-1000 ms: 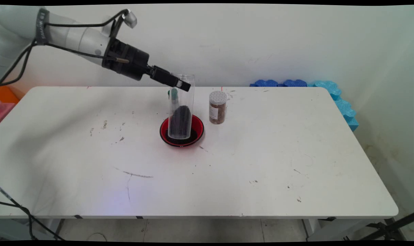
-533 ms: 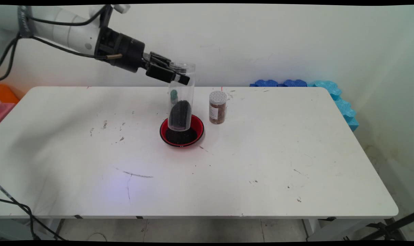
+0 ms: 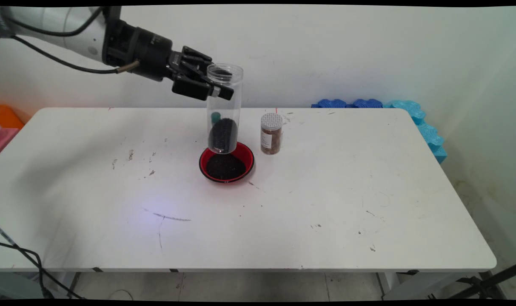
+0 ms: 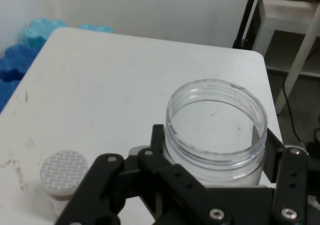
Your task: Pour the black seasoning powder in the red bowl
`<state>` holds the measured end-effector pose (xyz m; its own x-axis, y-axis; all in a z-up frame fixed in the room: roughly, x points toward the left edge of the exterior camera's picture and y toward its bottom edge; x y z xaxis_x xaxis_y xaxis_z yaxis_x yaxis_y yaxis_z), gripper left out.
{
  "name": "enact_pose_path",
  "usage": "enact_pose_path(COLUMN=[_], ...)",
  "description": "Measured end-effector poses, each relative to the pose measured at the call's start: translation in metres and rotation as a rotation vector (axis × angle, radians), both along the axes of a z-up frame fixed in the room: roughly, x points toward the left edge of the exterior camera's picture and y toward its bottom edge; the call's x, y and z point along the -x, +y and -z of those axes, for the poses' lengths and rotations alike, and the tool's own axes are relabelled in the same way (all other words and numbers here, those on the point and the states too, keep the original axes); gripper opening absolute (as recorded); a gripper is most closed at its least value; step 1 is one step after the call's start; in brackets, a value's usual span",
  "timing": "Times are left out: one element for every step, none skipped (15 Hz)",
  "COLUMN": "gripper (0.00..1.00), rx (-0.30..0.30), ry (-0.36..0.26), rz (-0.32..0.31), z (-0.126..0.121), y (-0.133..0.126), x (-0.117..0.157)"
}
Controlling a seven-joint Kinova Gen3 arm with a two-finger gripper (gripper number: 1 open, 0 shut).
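My gripper (image 3: 217,87) is shut on a tall clear plastic jar (image 3: 223,108) just below its open rim. The jar hangs upright above a red bowl (image 3: 248,159), its base lifted clear of the bowl, and it holds a heap of dark grains; a small teal thing shows through it from behind. A mound of the same dark grains (image 3: 224,166) lies in the bowl. In the hand view the jar's open mouth (image 4: 216,120) sits between my gripper's fingers (image 4: 287,170), and my gripper (image 4: 215,155) clasps it from both sides.
A small spice jar (image 3: 271,133) with a grey perforated lid stands right of the bowl; its lid (image 4: 63,171) shows in the hand view. Blue foam pieces (image 3: 394,111) lie at the table's far right corner. Cables hang off the near left edge.
The gripper has lifted the clear jar up out of the red bowl, uncovering the dark grains in the bowl. The arm has risen and drawn slightly left.
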<state>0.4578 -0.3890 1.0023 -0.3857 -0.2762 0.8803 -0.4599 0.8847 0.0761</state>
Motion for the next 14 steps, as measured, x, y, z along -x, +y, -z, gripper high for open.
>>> enact_pose_path(gripper=[0.00, 0.00, 0.00, 0.00, 0.00, 0.00, 0.00, 0.00, 0.00, 0.00, 0.00, 0.00, 0.00, 0.00], rx=[0.015, 0.030, 0.044, 0.054, 0.061, 0.069, 0.075, 0.083, 0.089, 0.095, 0.097, 0.100, 0.103, 0.105], ry=[-0.003, -0.007, -0.009, -0.011, -0.012, -0.013, -0.014, -0.015, -0.016, -0.018, -0.020, -0.022, -0.024, -0.025], rz=[0.006, 0.012, 0.017, 0.021, 0.024, 0.027, 0.029, 0.033, 0.036, 0.038, 0.042, 0.045, 0.048, 0.049], z=[-0.003, -0.007, -0.011, -0.013, -0.015, -0.017, -0.018, -0.021, -0.022, -0.024, -0.025, -0.025, -0.026, -0.026], y=[0.003, 0.007, 0.011, 0.014, 0.016, 0.018, 0.020, 0.022, 0.024, 0.026, 0.029, 0.030, 0.032, 0.034], x=[0.001, 0.001, 0.002, 0.003, 0.004, 0.004, 0.005, 0.006, 0.007, 0.009, 0.010, 0.011, 0.012, 0.013])
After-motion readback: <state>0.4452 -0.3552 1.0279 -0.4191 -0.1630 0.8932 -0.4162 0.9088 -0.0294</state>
